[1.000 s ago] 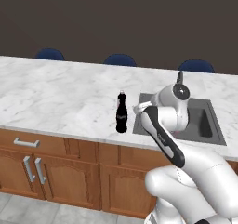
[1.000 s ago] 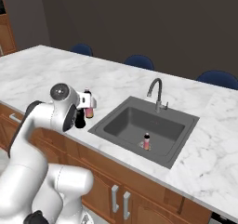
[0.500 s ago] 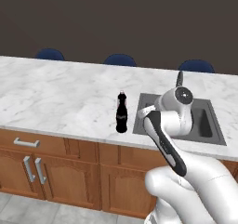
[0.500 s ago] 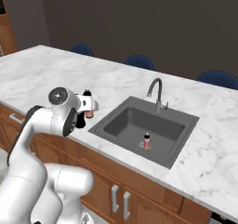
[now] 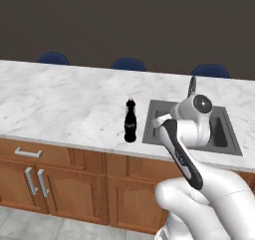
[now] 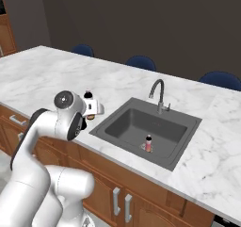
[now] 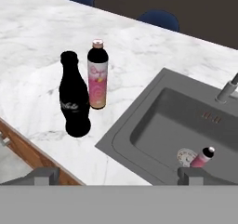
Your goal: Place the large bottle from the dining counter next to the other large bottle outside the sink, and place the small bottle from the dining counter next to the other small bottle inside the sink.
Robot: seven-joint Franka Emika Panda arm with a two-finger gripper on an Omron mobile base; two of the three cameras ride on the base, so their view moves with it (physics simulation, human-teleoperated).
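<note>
End effector point(image 7: 118, 175) gapes wide (empty) above black bottle point(image 7: 74, 96) beside pink bottle point(image 7: 97, 74).

Left of the sink point(image 7: 139, 121), a black bottle point(image 7: 74, 97) stands just beside a pink bottle point(image 7: 97, 75); a small bottle point(image 7: 202, 157) lies inside.

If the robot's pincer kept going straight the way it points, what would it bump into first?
Probably the near-left corner of the sink, or the marble counter right beside it. The black bottle and pink bottle stand off to the side. Depth is hard to judge.
</note>
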